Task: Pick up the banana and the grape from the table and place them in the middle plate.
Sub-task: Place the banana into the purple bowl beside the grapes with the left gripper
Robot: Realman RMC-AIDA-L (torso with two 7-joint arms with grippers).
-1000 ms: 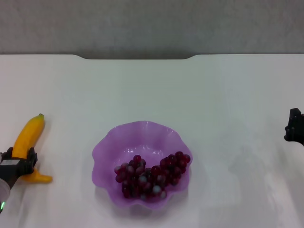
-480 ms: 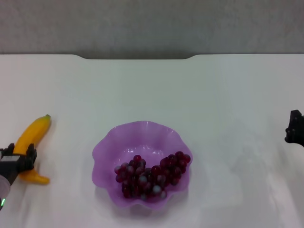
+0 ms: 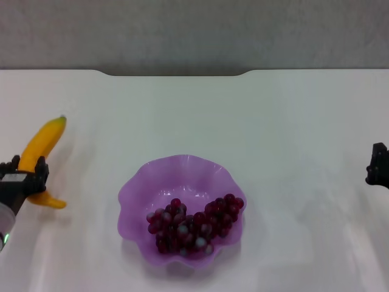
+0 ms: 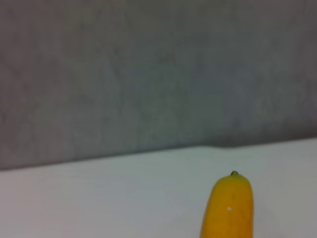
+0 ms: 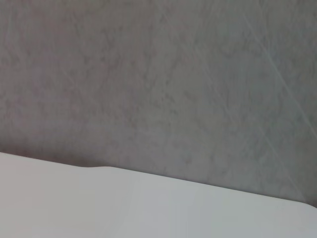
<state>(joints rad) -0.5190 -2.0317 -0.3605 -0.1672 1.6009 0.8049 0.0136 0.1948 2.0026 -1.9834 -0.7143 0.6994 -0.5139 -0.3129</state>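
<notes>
While I had my left gripper (image 3: 25, 176) clamped across the stem half of the banana (image 3: 41, 145), most of its length stuck out past my fingers toward the far side, greenish tip leading, off the table (image 3: 273, 121). That was my worry: gripped that far from its middle, it could pivot or slide out on the way over, and a low swing might clip the wavy rim of the middle plate (image 3: 130, 188) and shove it. Dropping it hard could also knock the grape (image 3: 193, 224) bunch lying inside, on the side nearer me. The plate sat off to my gripper's right and slightly nearer me, well apart. My right gripper (image 3: 378, 165) sat parked way out past the plate; couldn't tell its fingers.
</notes>
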